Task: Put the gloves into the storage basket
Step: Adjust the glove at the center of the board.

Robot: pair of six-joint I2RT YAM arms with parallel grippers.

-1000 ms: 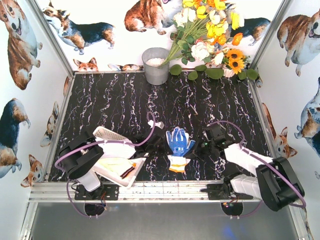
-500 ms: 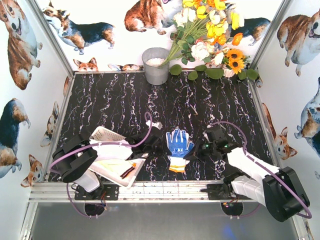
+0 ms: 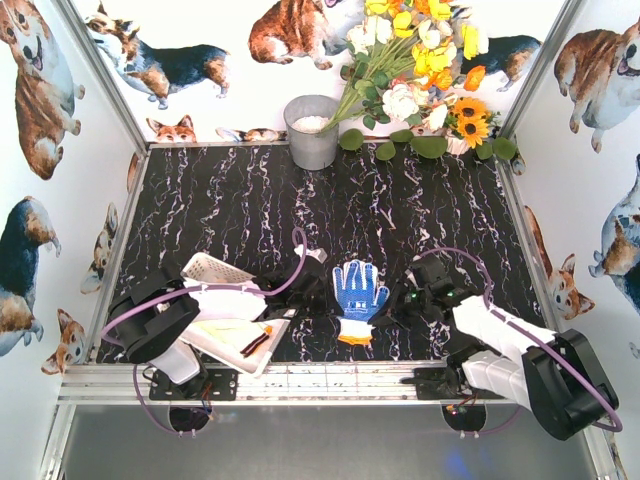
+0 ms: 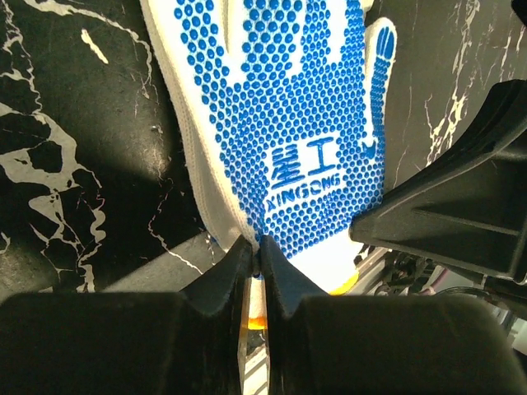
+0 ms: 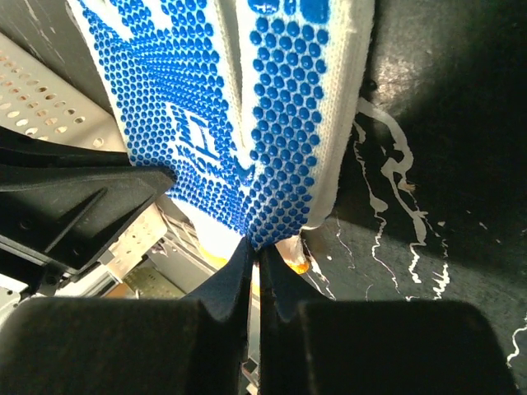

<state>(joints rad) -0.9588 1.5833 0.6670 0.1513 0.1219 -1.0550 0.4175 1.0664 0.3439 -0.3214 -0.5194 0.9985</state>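
Black marbled table (image 3: 230, 215) beneath glove (image 3: 360, 288), corgi walls (image 3: 40, 150)

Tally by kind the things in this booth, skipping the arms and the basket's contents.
Blue-dotted glove: 1
White basket: 1
Grey bucket: 1
Flower bunch: 1
Total: 4

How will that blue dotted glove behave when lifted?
Probably floppy: the blue dotted glove is knit, pinched at opposite edges by the left gripper and right gripper, so it may sag between. Its dots should resist slipping.
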